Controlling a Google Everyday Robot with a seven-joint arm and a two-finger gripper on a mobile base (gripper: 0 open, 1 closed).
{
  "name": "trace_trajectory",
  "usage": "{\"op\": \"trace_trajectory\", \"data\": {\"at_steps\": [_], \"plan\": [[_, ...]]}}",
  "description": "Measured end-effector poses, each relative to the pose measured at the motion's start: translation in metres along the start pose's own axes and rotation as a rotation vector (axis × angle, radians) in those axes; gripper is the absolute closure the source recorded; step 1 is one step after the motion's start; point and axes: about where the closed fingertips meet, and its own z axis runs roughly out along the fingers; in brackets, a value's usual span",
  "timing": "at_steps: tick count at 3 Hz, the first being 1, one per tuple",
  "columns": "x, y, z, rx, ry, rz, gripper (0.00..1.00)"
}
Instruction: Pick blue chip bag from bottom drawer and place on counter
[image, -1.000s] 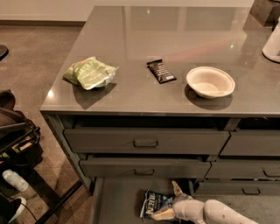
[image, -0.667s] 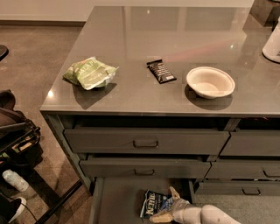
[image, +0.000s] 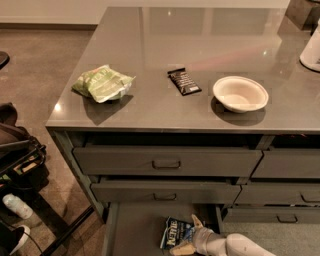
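The blue chip bag lies on the floor of the open bottom drawer, at the lower edge of the view. My gripper reaches in from the bottom right and sits at the bag's right edge. It is open, with one finger pointing up behind the bag and the other low in front of it. The counter spreads above the drawers.
On the counter lie a green chip bag, a black candy bar and a white bowl. A white object stands at the right edge. Two upper drawers stand slightly ajar. Dark bags and cables sit on the floor at left.
My gripper has slid a little left, closer onto the blue chip bag's right edge. The bag and the counter items have stayed in place.
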Motion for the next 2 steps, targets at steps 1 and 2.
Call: {"op": "trace_trajectory", "data": {"at_steps": [1,2], "plan": [[0.02,-0.008,0.018,-0.015,0.052,-0.036,0.0],[0.039,-0.016,0.032,-0.011,0.122,-0.076,0.0]]}}
